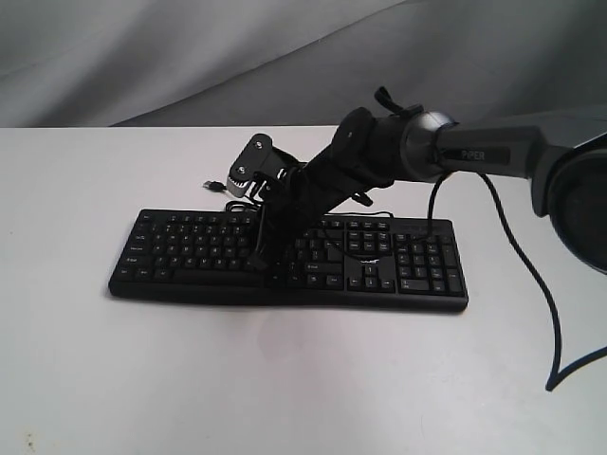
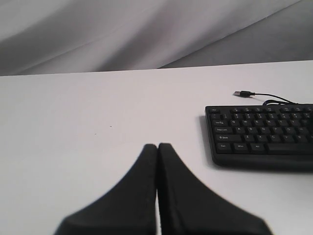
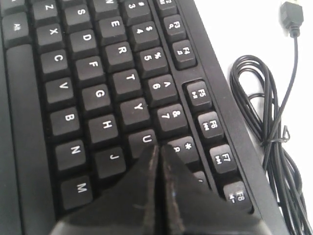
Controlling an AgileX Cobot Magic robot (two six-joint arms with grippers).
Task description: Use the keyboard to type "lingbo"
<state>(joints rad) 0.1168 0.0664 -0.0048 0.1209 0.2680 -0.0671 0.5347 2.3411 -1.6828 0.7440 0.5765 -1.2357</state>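
Note:
The black keyboard (image 1: 190, 248) lies across the middle of the white table, its white legends readable in the right wrist view (image 3: 88, 83). My right gripper (image 1: 258, 267) reaches across from the right and points down at the letter keys, shut with nothing in it. In the right wrist view its joined tips (image 3: 159, 148) sit at the gap between the U key (image 3: 145, 138) and the 8 key (image 3: 185, 147), hiding the keys behind them. My left gripper (image 2: 157, 146) is shut and empty, over bare table off the keyboard's (image 2: 264, 139) left end; the exterior view does not show it.
The keyboard's thin black cable (image 3: 269, 127) lies coiled behind the function row, ending in a loose USB plug (image 1: 213, 186). The right arm's own cable (image 1: 531, 275) hangs down to the table at the right. A grey cloth backdrop (image 1: 190, 57) stands behind the table.

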